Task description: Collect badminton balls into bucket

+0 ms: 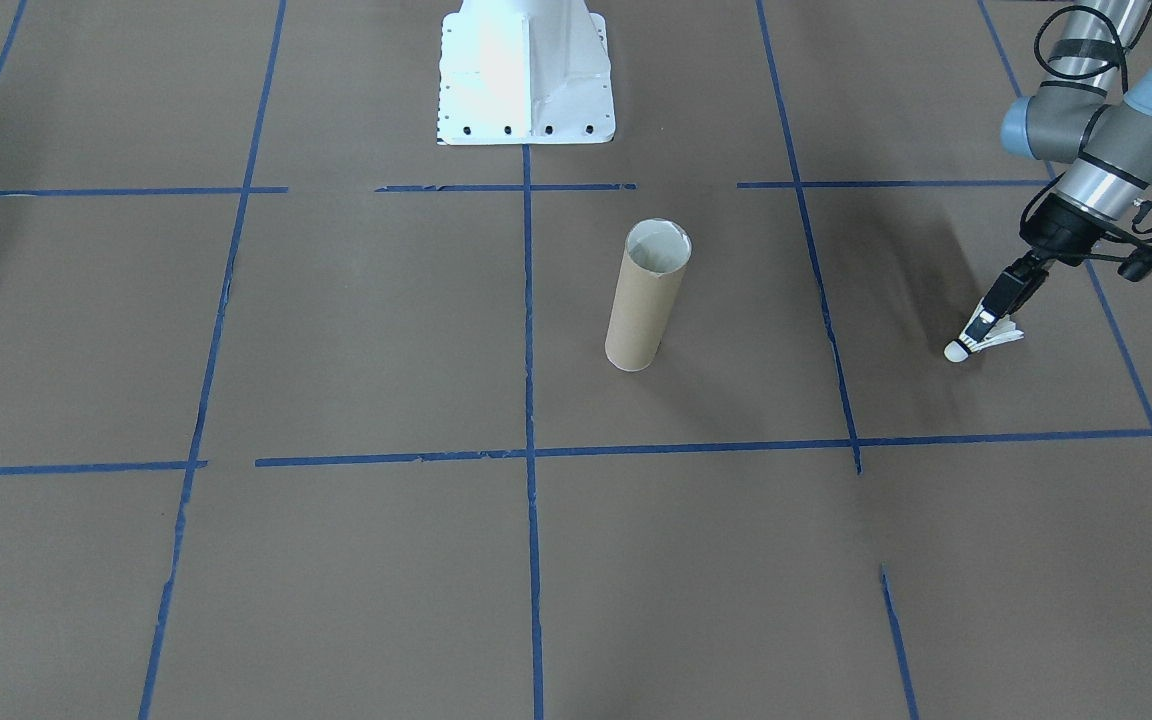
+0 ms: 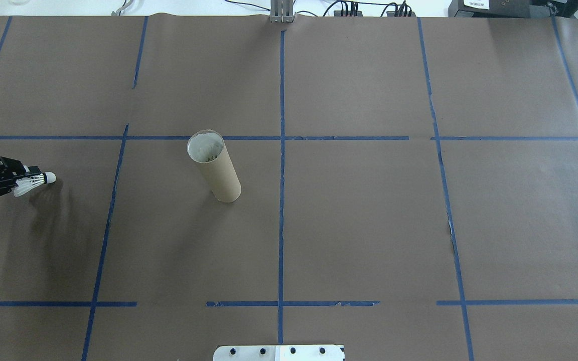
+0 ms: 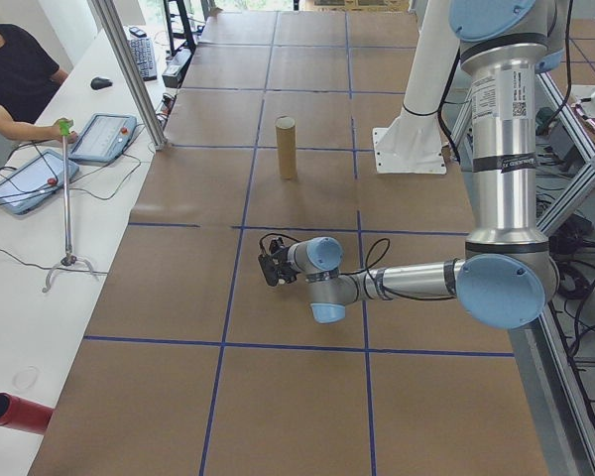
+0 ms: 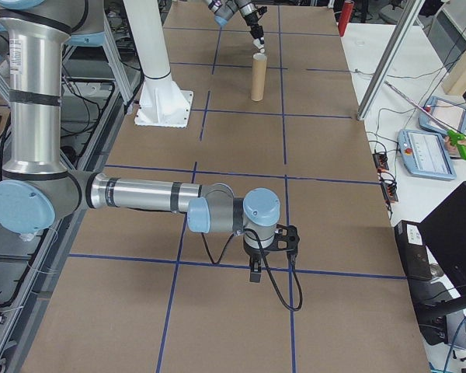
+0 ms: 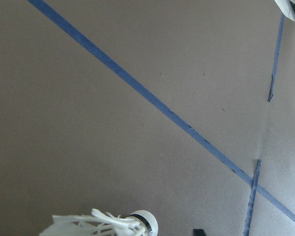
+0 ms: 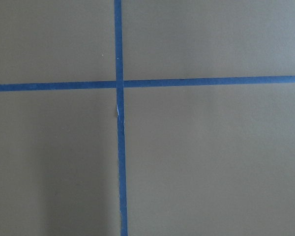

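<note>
Left gripper [image 1: 986, 325], seen from the front-facing camera, with its fingers [image 1: 1008, 290] pinching the shuttlecock [image 1: 981, 342] across the feather skirt. The rounded cork tip projects beyond the fingertips, pointing toward the cardboard tube [image 1: 646, 295]; the splayed feathers lie back between the fingers. In the overhead view the same gripper [image 2: 20, 181] holds the shuttlecock [image 2: 35, 181] roughly level, cork end leading, with a soft shadow on the brown paper below and toward the robot, so the shuttlecock appears clear of the table [image 2: 359, 215]. The left wrist view shows only the feathers and white cork [image 5: 108, 225] at the bottom edge.

The tube [image 2: 213, 166] stands upright and open-topped, well apart from the shuttlecock, just beside the central blue tape line [image 2: 281, 200].

Right gripper [image 4: 256, 268] appears only in the right side view, hanging over a tape crossing far from the tube; whether its fingers are spread or together cannot be told.
</note>
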`<act>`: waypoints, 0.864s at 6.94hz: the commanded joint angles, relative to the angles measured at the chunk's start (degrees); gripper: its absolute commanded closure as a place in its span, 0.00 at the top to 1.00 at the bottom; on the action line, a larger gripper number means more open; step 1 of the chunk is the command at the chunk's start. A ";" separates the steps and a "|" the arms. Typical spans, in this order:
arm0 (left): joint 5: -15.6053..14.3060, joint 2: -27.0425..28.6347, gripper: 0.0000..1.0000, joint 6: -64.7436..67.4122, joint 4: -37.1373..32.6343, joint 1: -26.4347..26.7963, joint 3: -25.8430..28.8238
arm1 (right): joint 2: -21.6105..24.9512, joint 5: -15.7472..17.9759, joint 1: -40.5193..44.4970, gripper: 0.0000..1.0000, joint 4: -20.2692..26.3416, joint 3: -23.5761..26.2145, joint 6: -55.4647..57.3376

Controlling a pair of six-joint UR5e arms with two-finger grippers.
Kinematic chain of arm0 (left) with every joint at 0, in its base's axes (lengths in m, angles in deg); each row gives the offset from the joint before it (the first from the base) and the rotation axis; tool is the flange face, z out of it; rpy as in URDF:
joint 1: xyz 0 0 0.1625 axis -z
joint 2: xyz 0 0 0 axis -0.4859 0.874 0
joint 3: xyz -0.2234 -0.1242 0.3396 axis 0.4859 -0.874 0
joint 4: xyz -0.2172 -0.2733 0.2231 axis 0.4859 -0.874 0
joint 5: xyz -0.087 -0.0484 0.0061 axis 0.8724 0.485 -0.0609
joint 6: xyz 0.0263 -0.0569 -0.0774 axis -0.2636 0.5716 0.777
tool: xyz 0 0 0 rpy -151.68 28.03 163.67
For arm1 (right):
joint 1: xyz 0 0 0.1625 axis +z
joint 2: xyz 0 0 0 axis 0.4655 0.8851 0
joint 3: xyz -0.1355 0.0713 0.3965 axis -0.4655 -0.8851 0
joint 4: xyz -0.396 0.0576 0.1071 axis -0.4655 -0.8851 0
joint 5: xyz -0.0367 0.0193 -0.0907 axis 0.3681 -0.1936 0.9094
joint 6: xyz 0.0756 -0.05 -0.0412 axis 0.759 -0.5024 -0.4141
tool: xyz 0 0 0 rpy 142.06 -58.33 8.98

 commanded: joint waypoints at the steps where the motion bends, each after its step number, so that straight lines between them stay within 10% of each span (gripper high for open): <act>1: 4.75 0.58 0.00 -0.14 0.02 0.14 -0.92 | 0.00 -0.01 0.00 1.00 0.00 0.08 0.00; 4: 27.31 0.67 0.00 -0.14 10.58 11.88 -12.21 | 0.00 -0.01 0.00 1.00 0.00 0.08 0.00; 6: 32.28 0.84 0.00 -0.32 20.80 12.97 -23.89 | 0.00 -0.01 0.00 1.00 0.00 0.08 0.00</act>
